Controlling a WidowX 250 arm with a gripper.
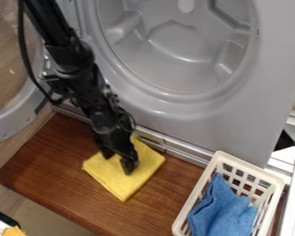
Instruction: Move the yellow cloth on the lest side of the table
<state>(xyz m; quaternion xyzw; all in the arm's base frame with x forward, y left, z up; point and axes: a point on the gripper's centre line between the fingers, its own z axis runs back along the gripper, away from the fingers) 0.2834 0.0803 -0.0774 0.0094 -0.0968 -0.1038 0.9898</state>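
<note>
At nine o'clock there is the round door (15,120). Near half past six, the folded yellow cloth (118,183) lies on the brown wooden table (57,170), and over it the gripper (118,162) has its two fingers spread apart. At five o'clock, the white plastic basket (197,191) contains the blue cloth (221,212).
</note>
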